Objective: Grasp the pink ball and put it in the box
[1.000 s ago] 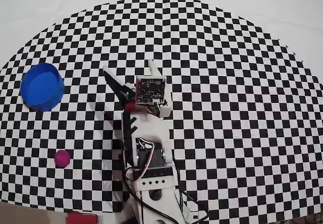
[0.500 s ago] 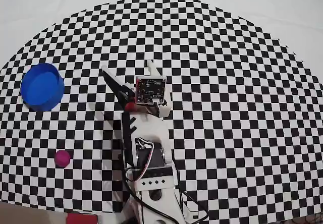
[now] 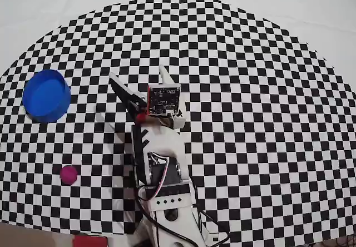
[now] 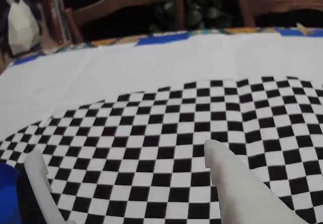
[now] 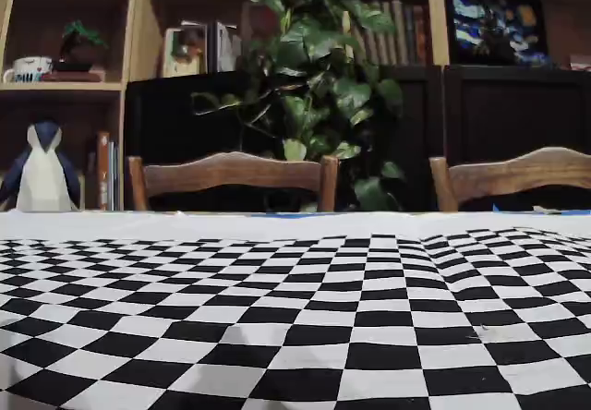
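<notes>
Tool (image 3: pixel 139 79) hovering spread and empty above the checkered surface (image 3: pixel 267 147), with the ball (image 3: pixel 69 174) lying well apart from it, below the blue box (image 3: pixel 47 95); a glancing approach risks rolling the ball away.

I'm working in a home dining room: wooden chairs (image 5: pixel 233 177) are flanking the clothed tabletop (image 5: pixel 295 230), bookshelves (image 5: pixel 65 78) and a houseplant (image 5: pixel 323 78) standing behind.
</notes>
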`<state>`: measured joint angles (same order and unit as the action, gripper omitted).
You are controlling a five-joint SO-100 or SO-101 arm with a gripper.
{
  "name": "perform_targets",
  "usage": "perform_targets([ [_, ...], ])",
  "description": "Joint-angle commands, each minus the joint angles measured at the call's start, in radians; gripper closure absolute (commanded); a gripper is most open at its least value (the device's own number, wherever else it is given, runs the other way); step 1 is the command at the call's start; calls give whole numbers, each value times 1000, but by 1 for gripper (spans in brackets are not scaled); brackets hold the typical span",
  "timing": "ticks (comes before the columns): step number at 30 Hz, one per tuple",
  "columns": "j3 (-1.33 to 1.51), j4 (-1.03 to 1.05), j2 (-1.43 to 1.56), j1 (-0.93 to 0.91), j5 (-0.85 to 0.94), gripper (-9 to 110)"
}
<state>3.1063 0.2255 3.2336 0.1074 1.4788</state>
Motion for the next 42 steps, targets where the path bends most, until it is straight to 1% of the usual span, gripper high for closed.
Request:
perform_targets([
  [1, 8, -14, 12, 20, 3, 63],
  [19, 8, -8, 9, 179, 3, 63],
  [30, 8, -17, 17, 202, 3, 63],
  [36, 8, -17, 18, 268, 3, 63],
  [42, 8, -14, 20, 391, 3, 63],
])
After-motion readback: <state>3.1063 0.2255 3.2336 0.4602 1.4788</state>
